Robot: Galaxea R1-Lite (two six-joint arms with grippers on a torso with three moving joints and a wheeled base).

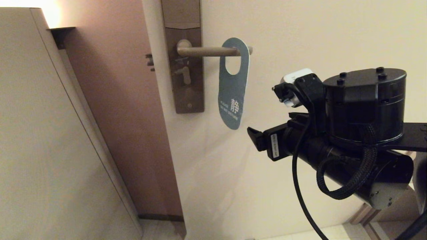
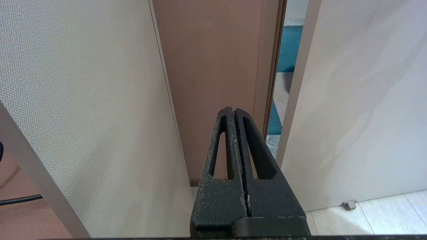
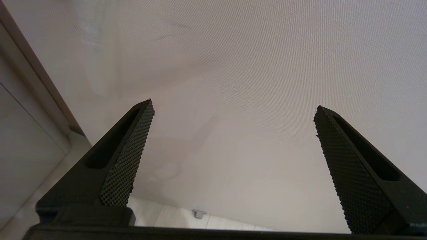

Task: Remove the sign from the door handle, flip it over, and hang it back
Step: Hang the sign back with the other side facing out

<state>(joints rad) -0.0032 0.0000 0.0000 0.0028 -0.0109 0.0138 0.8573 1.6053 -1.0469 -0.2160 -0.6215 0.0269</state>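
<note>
The sign (image 1: 233,87) hangs by its oval hole on the door handle (image 1: 213,51), near the lever's free end, in the upper middle of the head view. Its teal face with white lettering is turned toward me, and its lower end tilts slightly off vertical against the pale door (image 1: 317,36). The handle sits on a tall brown backplate (image 1: 185,83). My right end effector (image 3: 233,110) is spread wide and holds nothing, facing bare door surface; in the head view my right arm (image 1: 350,133) fills the lower right of the frame, just below and to the right of the sign, not touching it. My left end effector (image 2: 234,113) is pressed closed and empty, pointed at the gap by the door's edge.
</note>
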